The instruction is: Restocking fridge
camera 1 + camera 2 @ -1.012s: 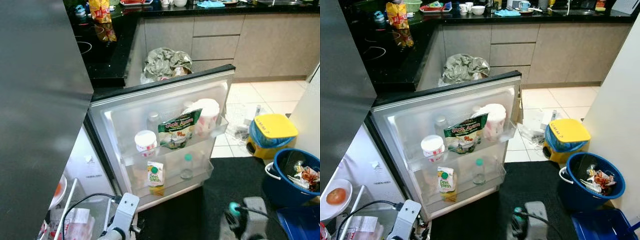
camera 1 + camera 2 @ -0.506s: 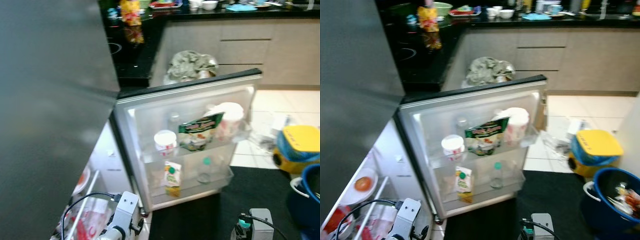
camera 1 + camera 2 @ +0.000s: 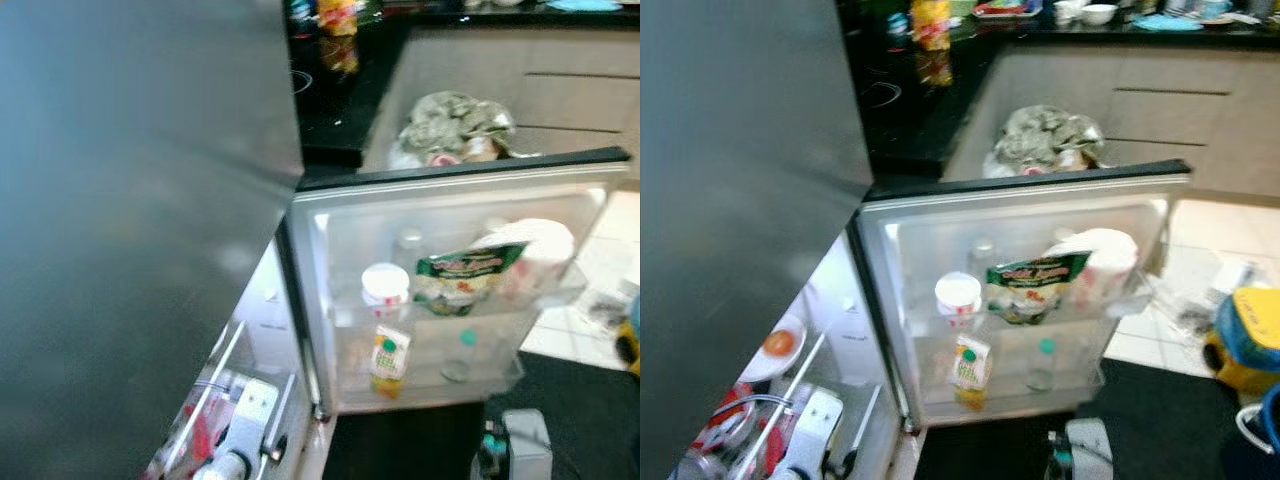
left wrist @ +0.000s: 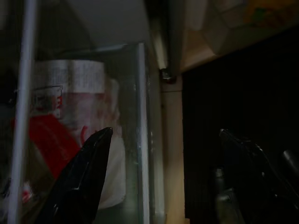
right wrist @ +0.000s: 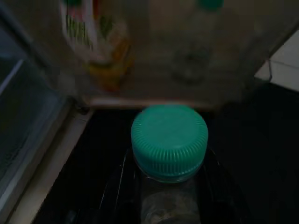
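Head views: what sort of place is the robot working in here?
Most likely a home kitchen. An open fridge door holds a tub, a green packet and a small carton in its shelves, a black countertop runs behind it, and beige cabinet drawers stand beyond, over a tiled floor.

Yellow bin (image 3: 1250, 340) on tiled floor; crumpled grey bag (image 3: 1048, 138) by cabinets; black countertop (image 3: 910, 120).

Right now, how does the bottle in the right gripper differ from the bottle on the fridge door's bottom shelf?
The held bottle is clamped in the right gripper, low in front of the open fridge door; the shelf bottle stands upright on the bottom door shelf, beside the juice carton. The held bottle is outside the fridge; the shelf bottle is already stocked. Both are clear with green caps.
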You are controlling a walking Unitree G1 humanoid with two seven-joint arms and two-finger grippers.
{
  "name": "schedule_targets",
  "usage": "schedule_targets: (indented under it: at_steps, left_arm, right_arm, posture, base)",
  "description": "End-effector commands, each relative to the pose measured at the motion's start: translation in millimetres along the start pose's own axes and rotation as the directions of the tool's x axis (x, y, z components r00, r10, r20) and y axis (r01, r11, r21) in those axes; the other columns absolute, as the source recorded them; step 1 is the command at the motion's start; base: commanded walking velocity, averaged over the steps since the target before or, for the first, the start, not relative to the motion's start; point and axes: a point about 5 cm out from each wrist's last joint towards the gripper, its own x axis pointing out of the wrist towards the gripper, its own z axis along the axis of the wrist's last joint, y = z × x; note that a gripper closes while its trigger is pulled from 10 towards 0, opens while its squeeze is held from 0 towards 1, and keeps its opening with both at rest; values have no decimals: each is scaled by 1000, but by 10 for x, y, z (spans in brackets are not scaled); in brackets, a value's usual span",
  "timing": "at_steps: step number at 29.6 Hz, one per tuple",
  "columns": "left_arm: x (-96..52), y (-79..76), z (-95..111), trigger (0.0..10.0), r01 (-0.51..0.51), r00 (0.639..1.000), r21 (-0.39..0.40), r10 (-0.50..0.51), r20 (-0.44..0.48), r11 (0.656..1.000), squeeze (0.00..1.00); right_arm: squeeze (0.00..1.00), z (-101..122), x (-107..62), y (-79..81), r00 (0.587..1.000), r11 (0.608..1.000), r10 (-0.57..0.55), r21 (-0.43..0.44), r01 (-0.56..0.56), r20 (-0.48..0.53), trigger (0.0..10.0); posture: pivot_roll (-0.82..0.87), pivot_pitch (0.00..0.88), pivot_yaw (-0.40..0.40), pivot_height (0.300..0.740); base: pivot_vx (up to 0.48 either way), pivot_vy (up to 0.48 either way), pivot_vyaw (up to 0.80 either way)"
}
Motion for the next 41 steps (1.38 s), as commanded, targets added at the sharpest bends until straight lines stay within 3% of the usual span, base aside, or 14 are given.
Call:
schedule_targets:
  at_steps: [1, 14, 41]
  left_arm:
    - [-19, 9, -66, 10000, 4, 1000, 5, -4, -31, 1000, 0]
    - [-7, -14, -41, 10000, 17, 1000, 26, -17, -25, 1000, 0]
    - [6, 12, -14, 10000, -1, 1000, -4, 1, -23, 1000, 0]
  right_arm:
    - [0, -19, -11, 43, 1000, 1000, 3, 16, -3, 18, 10000]
    - [0, 25, 0, -1, 999, 1000, -20, 10, 19, 33, 10000]
    - [0, 91, 28, 31, 998, 1000, -2, -26, 3, 55, 10000]
  posture:
    - [-82, 66, 31, 740]
    - [-84, 68, 32, 740]
    - [-95, 49, 37, 740]
  base:
    - [0, 0, 450]
    - [0, 0, 0]
    - [0, -344, 0]
